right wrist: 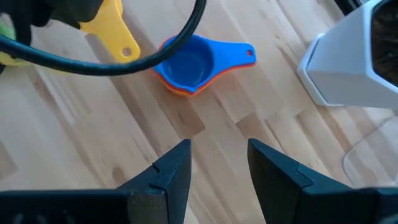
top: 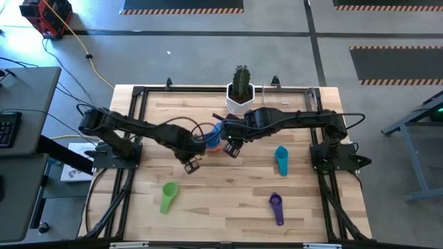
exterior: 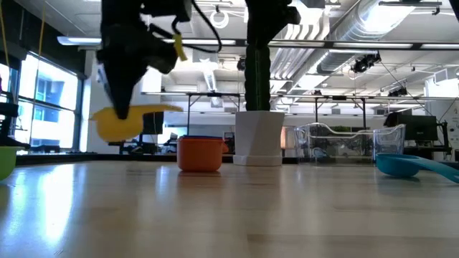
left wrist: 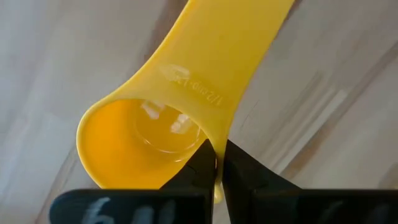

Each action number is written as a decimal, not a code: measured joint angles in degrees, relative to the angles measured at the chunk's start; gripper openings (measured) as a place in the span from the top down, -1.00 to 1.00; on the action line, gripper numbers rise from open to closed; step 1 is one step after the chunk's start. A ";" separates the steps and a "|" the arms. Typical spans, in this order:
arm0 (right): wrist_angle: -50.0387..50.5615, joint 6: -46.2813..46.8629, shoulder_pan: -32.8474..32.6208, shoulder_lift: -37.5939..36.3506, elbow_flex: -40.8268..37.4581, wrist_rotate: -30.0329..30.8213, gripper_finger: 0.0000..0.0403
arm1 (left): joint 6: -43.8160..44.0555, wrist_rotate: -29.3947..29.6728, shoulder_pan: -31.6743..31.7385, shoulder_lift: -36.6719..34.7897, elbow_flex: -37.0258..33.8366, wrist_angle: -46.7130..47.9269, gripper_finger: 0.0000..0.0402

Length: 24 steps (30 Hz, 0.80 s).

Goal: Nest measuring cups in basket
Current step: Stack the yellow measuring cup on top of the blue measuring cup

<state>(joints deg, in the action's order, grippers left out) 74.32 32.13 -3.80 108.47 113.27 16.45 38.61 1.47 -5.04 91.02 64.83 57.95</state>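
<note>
My left gripper hangs over the table's middle, shut on the yellow measuring cup, which the low view shows off the wood. A blue cup sits nested in the orange-red cup just beyond. My right gripper is open above bare wood beside that pair, touching nothing. The teal cup, green cup and purple cup lie apart on the table. The clear basket stands right of the cactus pot. No pink cup is in view. My left gripper pinches the yellow cup's bowl wall close to where the handle joins, one finger inside the bowl and one outside, coming from above. The cup is lifted clear and about level; its handle points toward the blue cup.
A white pot with a cactus stands at the far edge, close behind the nested cups. A cable from the left arm crosses the right wrist view. Open wood lies along the near half between the green and purple cups.
</note>
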 joint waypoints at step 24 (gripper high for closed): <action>4.59 -1.40 10.54 -1.84 0.02 -2.03 0.26 | 13.43 -9.50 12.12 -0.09 7.52 -18.85 0.94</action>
<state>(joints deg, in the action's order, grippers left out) 78.91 30.72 6.74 106.62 113.30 14.41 52.04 -8.03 7.08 90.94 72.36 39.09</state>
